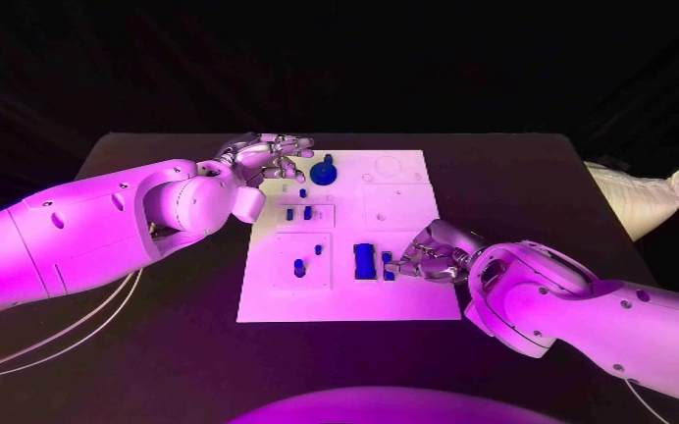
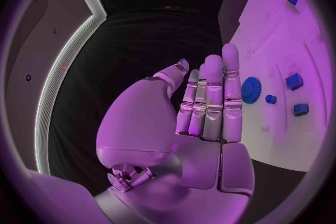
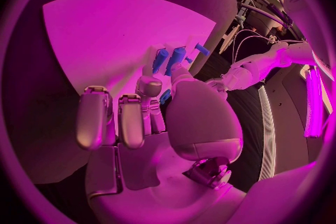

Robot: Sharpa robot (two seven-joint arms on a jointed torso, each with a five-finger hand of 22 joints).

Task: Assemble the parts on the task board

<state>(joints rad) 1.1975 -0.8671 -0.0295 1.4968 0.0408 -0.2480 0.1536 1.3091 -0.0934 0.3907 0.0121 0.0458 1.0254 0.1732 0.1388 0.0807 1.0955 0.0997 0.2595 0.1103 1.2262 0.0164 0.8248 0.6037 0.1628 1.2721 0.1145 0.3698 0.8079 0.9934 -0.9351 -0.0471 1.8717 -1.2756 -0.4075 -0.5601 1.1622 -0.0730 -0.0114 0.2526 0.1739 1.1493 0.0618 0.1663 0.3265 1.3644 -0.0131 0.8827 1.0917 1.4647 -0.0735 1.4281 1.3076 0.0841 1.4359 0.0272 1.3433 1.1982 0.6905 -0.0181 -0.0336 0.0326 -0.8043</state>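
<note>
Two hands work at opposite edges of the task board (image 1: pixel 403 296), which lies toward the far edge of the black table (image 1: pixel 566 198).

Several blue parts stand or lie on the board: a round gear part (image 1: pixel 324 172) near its far edge, small pegs (image 1: pixel 298 213) just below that, one peg (image 1: pixel 298 268) in a lower pocket, and a long block (image 1: pixel 364 262) near the right hand. The left hand (image 1: pixel 266 159) hovers at the board's far left corner, fingers straight and together, palm bare, holding nothing. The right hand (image 1: pixel 432 256) sits at the board's near right edge, fingers curled against a thin blue bar (image 1: pixel 387 265); whether it grips the bar I cannot tell. Bare table surrounds the board on all sides, narrowest at the far edge.
</note>
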